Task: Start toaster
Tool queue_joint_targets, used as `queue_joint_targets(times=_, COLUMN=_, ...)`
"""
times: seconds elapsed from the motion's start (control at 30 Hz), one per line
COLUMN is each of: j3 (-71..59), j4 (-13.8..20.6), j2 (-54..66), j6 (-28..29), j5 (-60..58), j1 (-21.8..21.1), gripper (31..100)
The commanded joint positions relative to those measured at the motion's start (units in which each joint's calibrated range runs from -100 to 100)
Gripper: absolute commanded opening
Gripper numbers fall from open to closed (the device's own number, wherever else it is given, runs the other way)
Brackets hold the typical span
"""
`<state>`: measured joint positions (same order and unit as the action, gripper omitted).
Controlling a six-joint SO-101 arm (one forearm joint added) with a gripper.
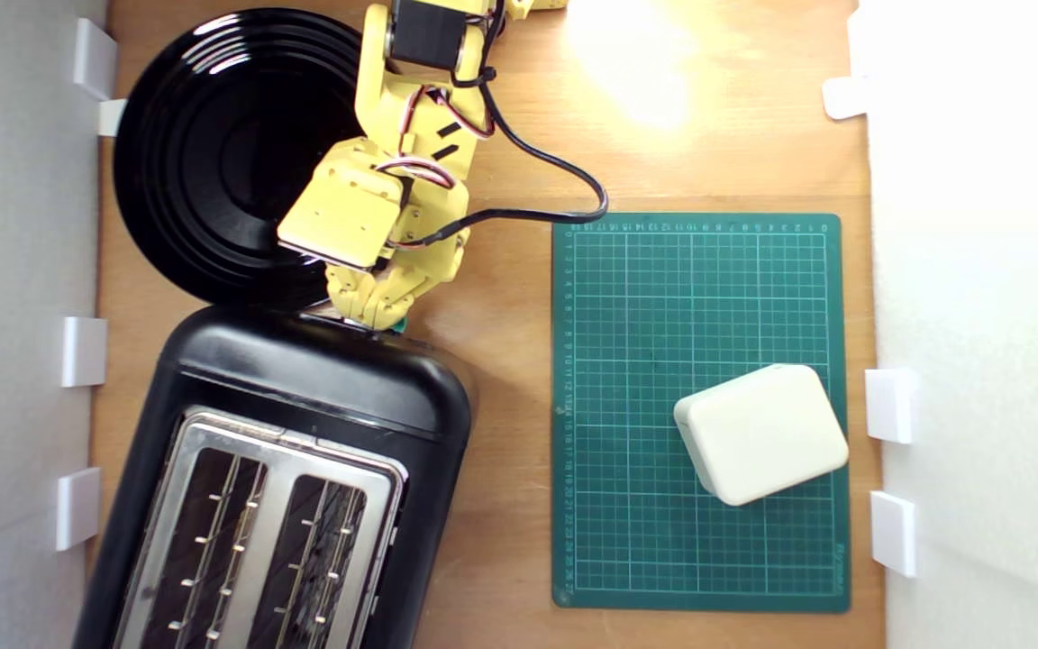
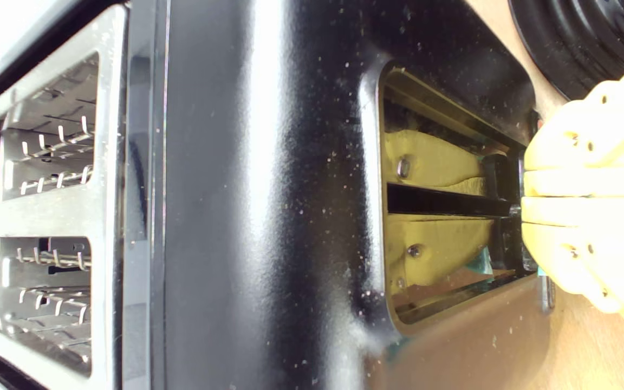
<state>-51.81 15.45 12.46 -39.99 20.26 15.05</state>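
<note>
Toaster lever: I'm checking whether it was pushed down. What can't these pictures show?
- Lever: exterior view shows only a teal sliver; the gripper covers it.
- Lever's height: wrist view, the closed fingers block the recess.
- Toaster: its near end is cut off by the exterior view's bottom edge.

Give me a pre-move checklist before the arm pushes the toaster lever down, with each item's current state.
1. Pincer at the toaster's lever end: ok, it sits against the end that faces the plate.
2. Pincer shut: ok, in the wrist view the two fingers lie together.
3. Lever under the pincer: cannot tell; only a teal speck shows by the fingertips.
4. Lever already down: cannot tell; the pincer hides it.
5. Slots loaded: not ok, both slots look empty.
6. Cable free: ok, it loops over bare table, away from the toaster.
</note>
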Motion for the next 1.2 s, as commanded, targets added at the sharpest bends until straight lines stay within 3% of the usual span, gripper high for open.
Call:
queue_joint_targets(times=0.0, j3=-1.67, j4=-0.35, j2=-9.05, j6=0.18, j5=-1.28, j1=0.35, gripper=31.4)
queue_joint_targets(times=0.53, j3=13.32, j4=-0.35, j2=3.69, j6=0.02, j5=20.04, j1=0.19, gripper=31.4)
queue_joint_targets(times=1.17, j3=28.05, j4=-1.85, j2=17.01, j6=-0.29, j5=27.41, j1=-1.4, gripper=31.4)
